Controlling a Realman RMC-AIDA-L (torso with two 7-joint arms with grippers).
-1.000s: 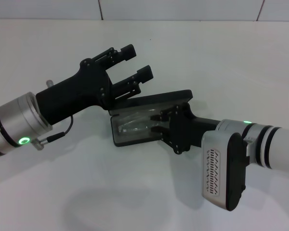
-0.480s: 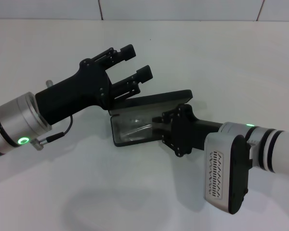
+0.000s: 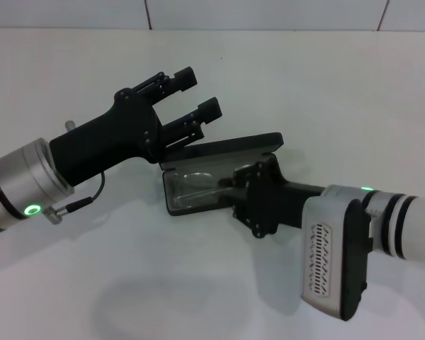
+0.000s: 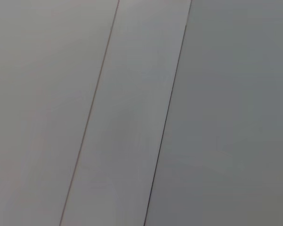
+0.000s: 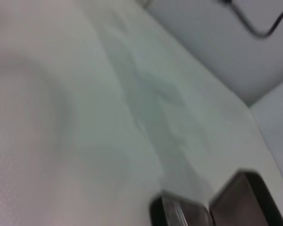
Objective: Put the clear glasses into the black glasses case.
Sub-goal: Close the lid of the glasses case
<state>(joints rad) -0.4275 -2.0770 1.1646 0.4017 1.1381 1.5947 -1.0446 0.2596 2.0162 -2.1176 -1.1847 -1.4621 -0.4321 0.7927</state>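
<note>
The black glasses case (image 3: 223, 151) lies open mid-table, lid tilted up at the back. The clear glasses (image 3: 193, 186) rest inside on its grey lining. My right gripper (image 3: 229, 185) reaches into the case's right end from the near right, at the glasses; its black body hides that end. My left gripper (image 3: 198, 91) hovers open and empty just behind and left of the case, its fingers (image 3: 186, 75) pointing away. The right wrist view catches a dark corner of the case (image 5: 247, 197) on the white table. The left wrist view holds only wall panels.
The white table (image 3: 326, 92) spreads around the case. A tiled wall (image 3: 269, 13) closes off the back. My right forearm with its grey vented housing (image 3: 324, 258) fills the near right, and my left forearm (image 3: 28, 184) crosses the near left.
My right arm has drawn back slightly toward the near side, with its gripper still at the case's right end. The glasses stay in the case. The left gripper has barely shifted.
</note>
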